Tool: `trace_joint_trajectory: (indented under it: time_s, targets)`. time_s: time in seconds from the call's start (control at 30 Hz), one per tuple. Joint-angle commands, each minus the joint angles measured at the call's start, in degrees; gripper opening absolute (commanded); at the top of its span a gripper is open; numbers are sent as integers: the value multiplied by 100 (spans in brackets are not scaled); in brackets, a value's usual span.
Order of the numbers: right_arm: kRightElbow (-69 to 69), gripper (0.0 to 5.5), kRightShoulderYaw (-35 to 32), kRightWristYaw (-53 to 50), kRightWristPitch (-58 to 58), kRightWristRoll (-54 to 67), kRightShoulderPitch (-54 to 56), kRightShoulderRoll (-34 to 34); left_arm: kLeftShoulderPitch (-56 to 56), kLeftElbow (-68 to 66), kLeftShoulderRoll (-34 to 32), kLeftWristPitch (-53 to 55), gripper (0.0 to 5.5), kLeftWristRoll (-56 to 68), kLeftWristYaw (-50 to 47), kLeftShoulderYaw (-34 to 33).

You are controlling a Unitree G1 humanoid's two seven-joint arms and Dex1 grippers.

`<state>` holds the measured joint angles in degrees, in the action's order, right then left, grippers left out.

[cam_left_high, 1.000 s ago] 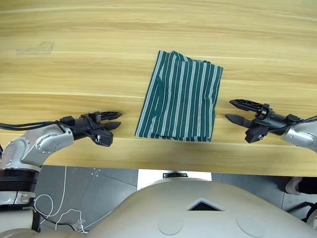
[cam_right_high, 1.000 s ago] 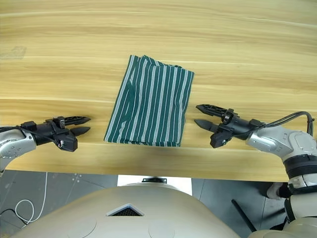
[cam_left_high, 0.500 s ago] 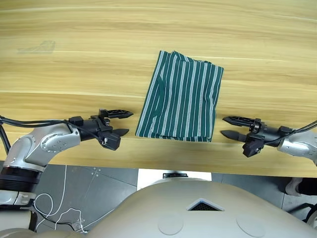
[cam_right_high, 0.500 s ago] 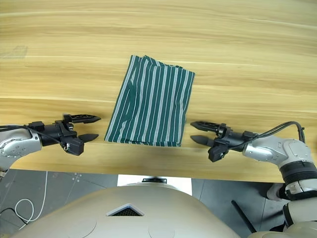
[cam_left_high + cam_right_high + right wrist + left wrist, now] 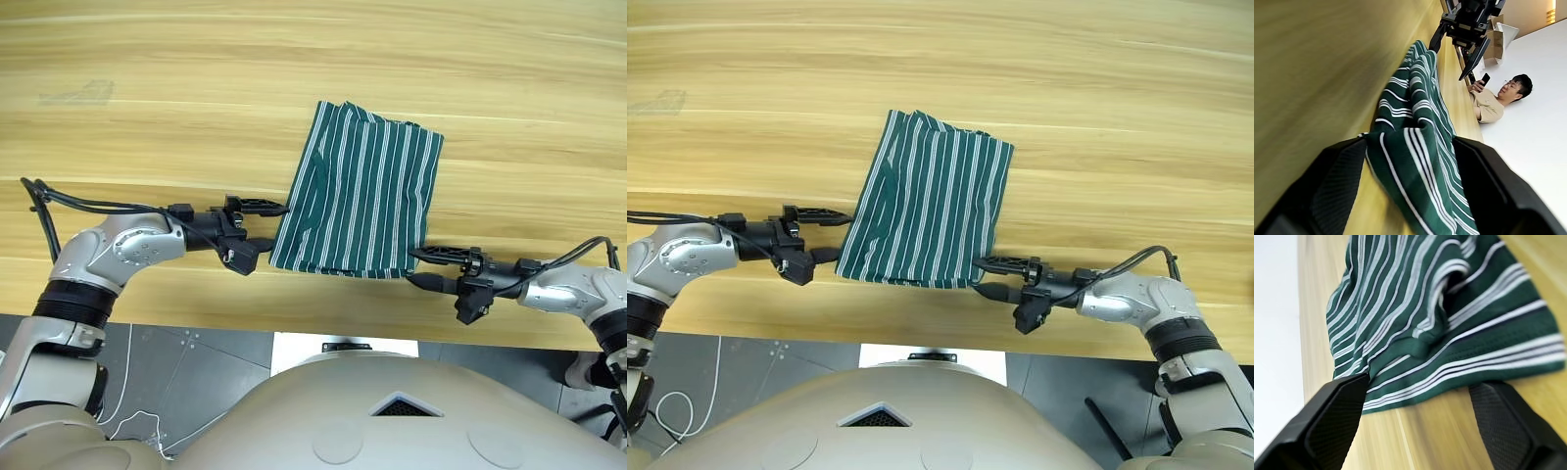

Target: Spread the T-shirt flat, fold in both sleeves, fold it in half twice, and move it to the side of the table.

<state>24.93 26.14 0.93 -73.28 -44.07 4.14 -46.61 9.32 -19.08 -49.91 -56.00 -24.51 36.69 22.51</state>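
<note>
— What does the head camera show?
— The folded green striped T-shirt [image 5: 358, 191] lies flat on the wooden surface [image 5: 147, 59], near its front edge. The left tool [image 5: 276, 225] sits at the shirt's near left corner and the right tool [image 5: 411, 266] at its near right corner. Both are spread apart.
— And the left wrist camera?
— Its two fingers [image 5: 1334, 423] stand wide. The shirt's hem lies between them, and one finger touches the cloth.
— The right wrist camera?
— Its fingers [image 5: 1337, 181] are parted too, with the striped corner between them, not closed on it. The left tool shows across the shirt.
</note>
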Motion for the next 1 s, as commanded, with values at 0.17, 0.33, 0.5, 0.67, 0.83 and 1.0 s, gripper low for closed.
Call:
trace_joint_trajectory:
  time_s: [0.17,0.33,0.5,0.67,0.83,1.0]
  targets:
    - [625,327,197,82,-108,-289,471,200,-228,-392,89,53,369,-541,289,642]
    - [832,327,214,30,-195,-382,616,182,-341,-370,176,49,369,-552,349,819]
    - [846,327,261,-31,-200,-529,725,310,-287,-405,337,2,369,-532,417,1038]
    - [561,327,322,-31,-283,-790,668,283,-186,-528,604,-21,369,-547,410,1270]
    - [535,327,396,-133,-201,-887,659,379,-45,-699,773,-88,369,-529,410,1434]
    - [531,298,442,-212,-179,-862,678,414,-11,-875,756,-101,372,-568,329,1435]
